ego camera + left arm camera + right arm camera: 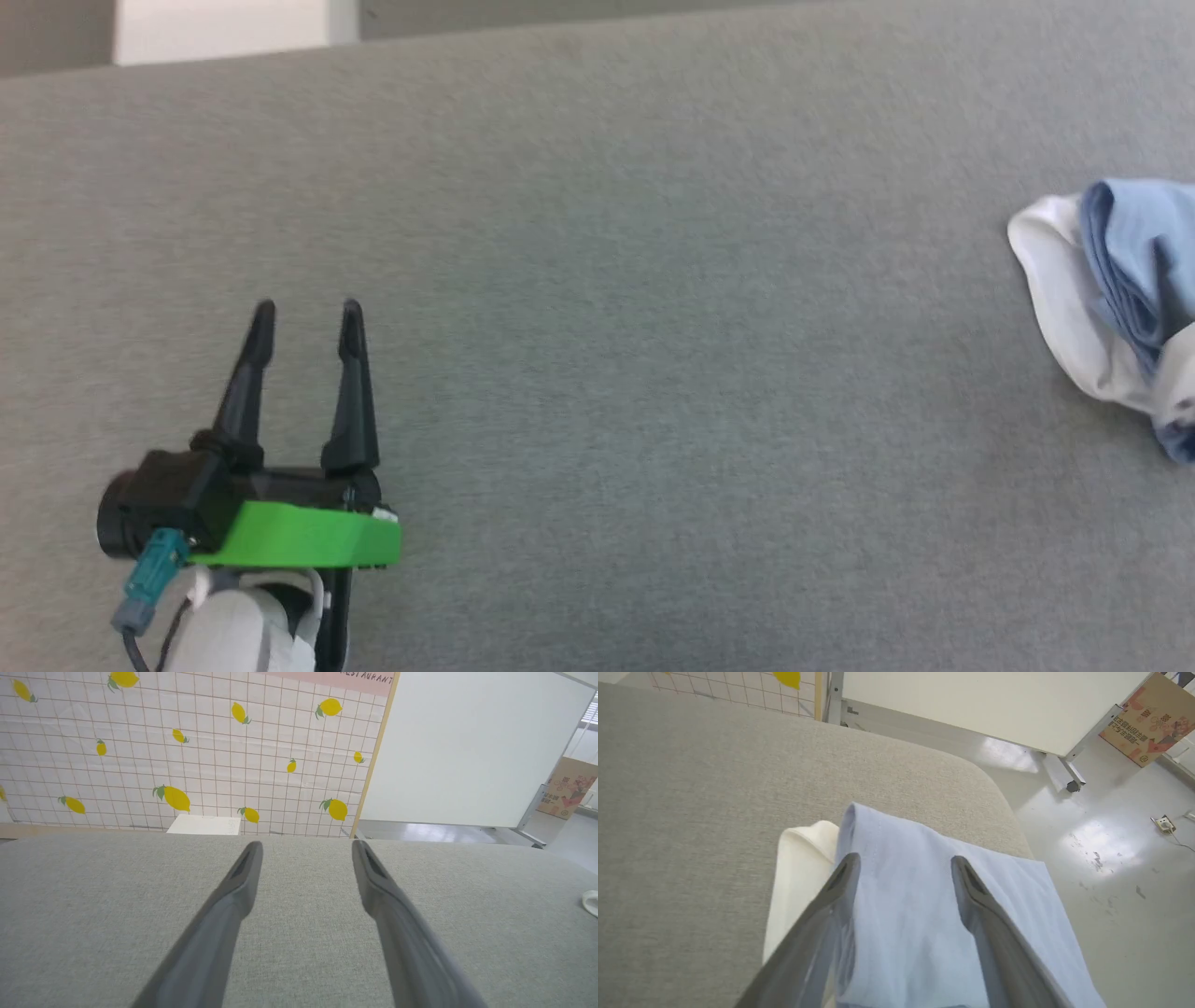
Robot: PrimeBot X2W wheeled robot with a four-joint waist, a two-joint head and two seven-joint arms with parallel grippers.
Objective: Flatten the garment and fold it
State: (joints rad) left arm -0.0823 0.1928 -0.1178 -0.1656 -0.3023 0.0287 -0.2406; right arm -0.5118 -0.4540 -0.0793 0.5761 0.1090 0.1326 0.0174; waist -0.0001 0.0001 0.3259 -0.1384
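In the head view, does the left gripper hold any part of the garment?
No, the left gripper stands open over the bare grey surface, and the garment lies apart at the right edge.

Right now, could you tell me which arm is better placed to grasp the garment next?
The right, probably. The right gripper stands open directly over the garment, while the left gripper, also open, hovers above bare grey surface well away from it.
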